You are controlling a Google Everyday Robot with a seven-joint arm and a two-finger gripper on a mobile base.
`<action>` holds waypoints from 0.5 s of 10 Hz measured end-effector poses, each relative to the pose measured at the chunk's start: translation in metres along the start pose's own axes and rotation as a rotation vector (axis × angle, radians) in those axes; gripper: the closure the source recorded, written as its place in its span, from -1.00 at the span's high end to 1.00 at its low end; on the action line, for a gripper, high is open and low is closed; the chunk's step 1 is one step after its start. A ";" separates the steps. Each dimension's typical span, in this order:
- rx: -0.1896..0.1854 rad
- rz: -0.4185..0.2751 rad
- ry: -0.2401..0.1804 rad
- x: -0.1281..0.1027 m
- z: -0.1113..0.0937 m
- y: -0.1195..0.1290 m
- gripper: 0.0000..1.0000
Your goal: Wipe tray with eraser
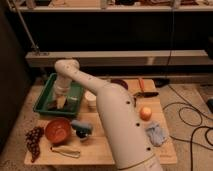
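The green tray [46,93] lies at the back left of the wooden table. My white arm reaches over from the lower right, bends above the tray and points down into it. My gripper [59,102] is over the middle of the tray, above its floor. A small dark block, the eraser [53,106], shows at the gripper's tip against the tray floor, and the gripper appears shut on it. Most of the eraser is hidden by the gripper.
An orange-red bowl [58,130], a blue-grey toy [81,128] and dark grapes [34,140] lie in front of the tray. A white cup [90,100] stands right of it. An orange [145,113], a blue cloth [156,134] and cables on the floor are at the right.
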 end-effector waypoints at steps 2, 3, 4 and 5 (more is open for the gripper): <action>0.009 0.033 0.004 0.017 -0.005 -0.001 -1.00; 0.016 0.056 0.005 0.028 -0.006 -0.006 -1.00; 0.025 0.085 0.009 0.042 -0.010 -0.016 -1.00; 0.036 0.103 0.010 0.051 -0.013 -0.028 -1.00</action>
